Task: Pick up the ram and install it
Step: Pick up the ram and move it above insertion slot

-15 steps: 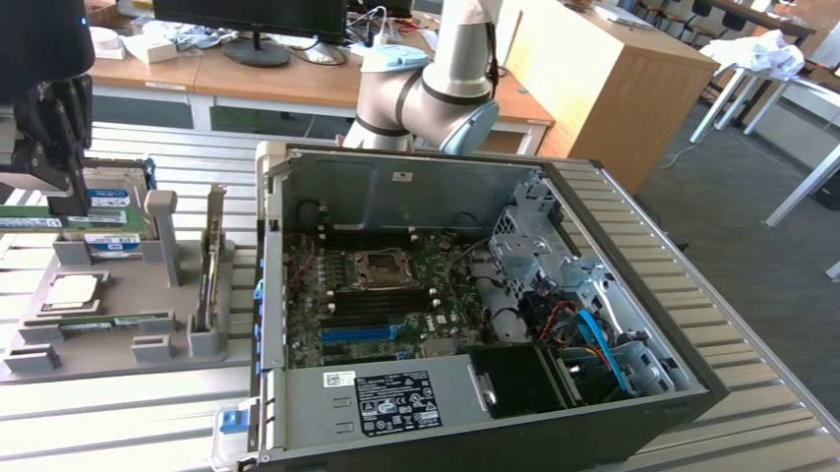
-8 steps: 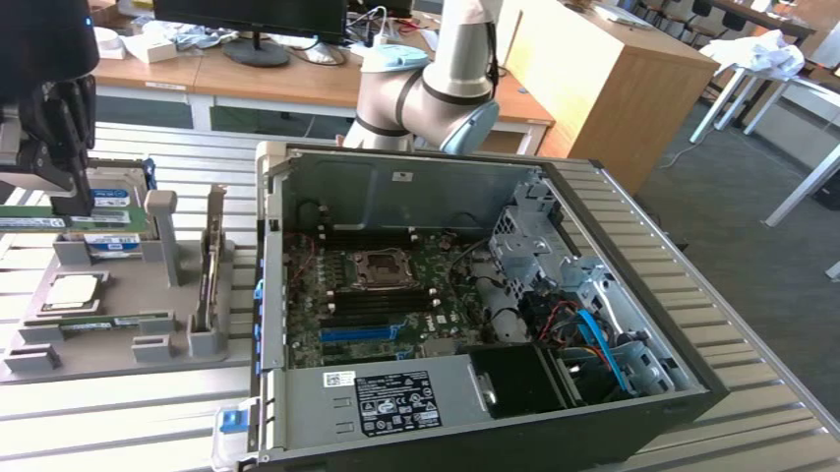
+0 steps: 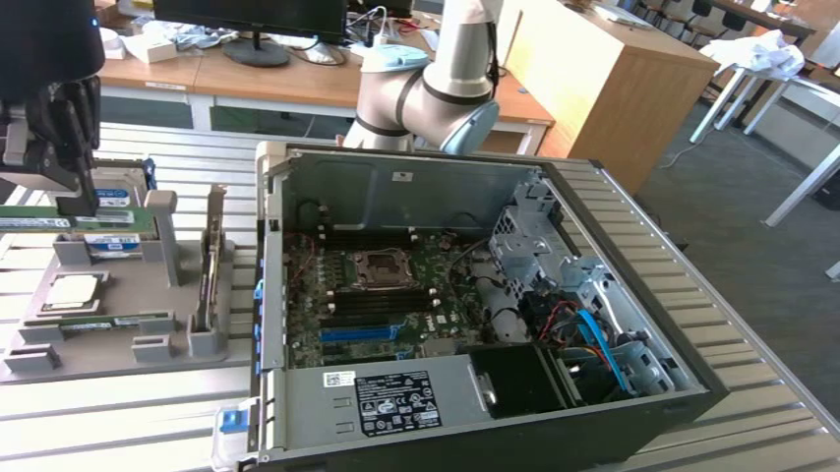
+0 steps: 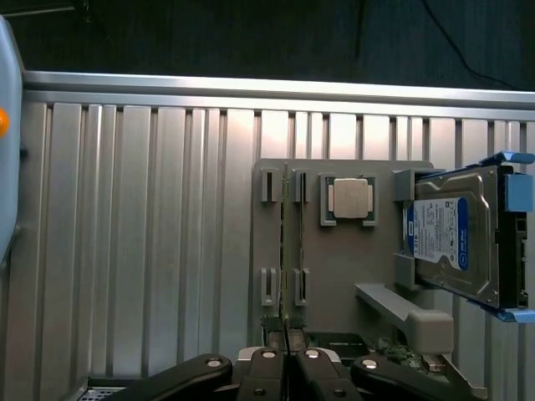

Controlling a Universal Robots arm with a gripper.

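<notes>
The open case (image 3: 393, 187) sits at the exterior view's right, with the grey tray (image 3: 118, 356) to its left. Over the tray, the gripper (image 4: 286, 368) is pinched narrow on the ram (image 3: 37, 222) — a thin green stick near the hard drive (image 4: 456, 234). It looks light and stiff but fragile — probably best held by its flat faces, clear of the contacts.

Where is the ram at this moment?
At the exterior view's left, the ram is held in the shut fingers above the grey tray, beside the hard drive.
</notes>
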